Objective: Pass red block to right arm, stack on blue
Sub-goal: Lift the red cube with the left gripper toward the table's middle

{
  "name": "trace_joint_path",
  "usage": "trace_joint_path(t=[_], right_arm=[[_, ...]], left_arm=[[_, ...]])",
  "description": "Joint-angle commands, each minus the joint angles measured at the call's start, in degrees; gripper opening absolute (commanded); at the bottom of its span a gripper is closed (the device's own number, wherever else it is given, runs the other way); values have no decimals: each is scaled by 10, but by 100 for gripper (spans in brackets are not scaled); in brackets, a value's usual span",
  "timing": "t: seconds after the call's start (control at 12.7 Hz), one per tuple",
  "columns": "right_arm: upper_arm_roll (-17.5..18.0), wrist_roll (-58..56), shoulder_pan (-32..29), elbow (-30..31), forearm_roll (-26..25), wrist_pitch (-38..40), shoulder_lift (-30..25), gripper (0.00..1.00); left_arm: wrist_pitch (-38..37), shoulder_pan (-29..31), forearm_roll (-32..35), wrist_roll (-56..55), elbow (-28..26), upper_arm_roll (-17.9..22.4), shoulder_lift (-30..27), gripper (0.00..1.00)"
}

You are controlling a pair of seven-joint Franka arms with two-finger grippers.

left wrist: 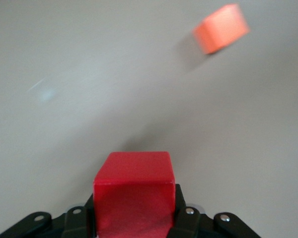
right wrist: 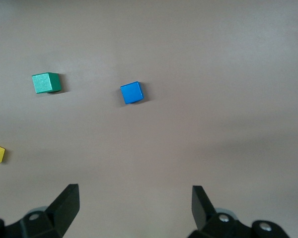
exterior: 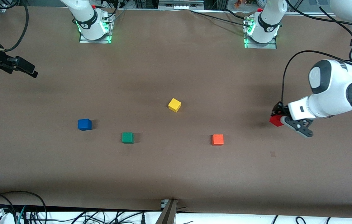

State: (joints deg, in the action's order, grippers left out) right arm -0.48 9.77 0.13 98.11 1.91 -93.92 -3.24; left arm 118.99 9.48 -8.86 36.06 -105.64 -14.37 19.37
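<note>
My left gripper (exterior: 278, 120) is shut on the red block (exterior: 275, 121) and holds it well above the table near the left arm's end. In the left wrist view the red block (left wrist: 133, 188) sits between the black fingers (left wrist: 186, 218). The blue cube (exterior: 84, 124) rests on the table toward the right arm's end; it also shows in the right wrist view (right wrist: 132, 92). My right gripper (exterior: 28, 69) is open and empty, up in the air at the right arm's end of the table; its own view shows its gripper (right wrist: 134, 201) with the jaws wide apart.
A green cube (exterior: 127, 137) lies beside the blue one, a little nearer the front camera. A yellow cube (exterior: 174, 105) sits mid-table. An orange cube (exterior: 217, 139) lies between the green cube and the left gripper. Brown table (exterior: 176, 174).
</note>
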Motion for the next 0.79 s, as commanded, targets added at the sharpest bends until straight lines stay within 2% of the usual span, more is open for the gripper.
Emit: trace_joint_path(t=[0.0,0.16,0.31,0.47,0.71], right_arm=[[2,-4,-2,-9,0,-6,7,100],[0,-9,-4,-9,1,-5,19,100],[1,-10,-2,-9,-4,0,34,100],[2,-18,-2,-9,-6,2,51,100],[2,-113,-2,-9,-7,20,84,100]], left_arm=[[-9,5,-27,72,9,-44,-3,3],[-3,-2,-50,91,21,-87,6,0],[-1,-4,-133,128,24,-122,36,0],[11,-4,-197,267,38,-131,69,0],[51,-29,-354,461,47,-149,82,0]])
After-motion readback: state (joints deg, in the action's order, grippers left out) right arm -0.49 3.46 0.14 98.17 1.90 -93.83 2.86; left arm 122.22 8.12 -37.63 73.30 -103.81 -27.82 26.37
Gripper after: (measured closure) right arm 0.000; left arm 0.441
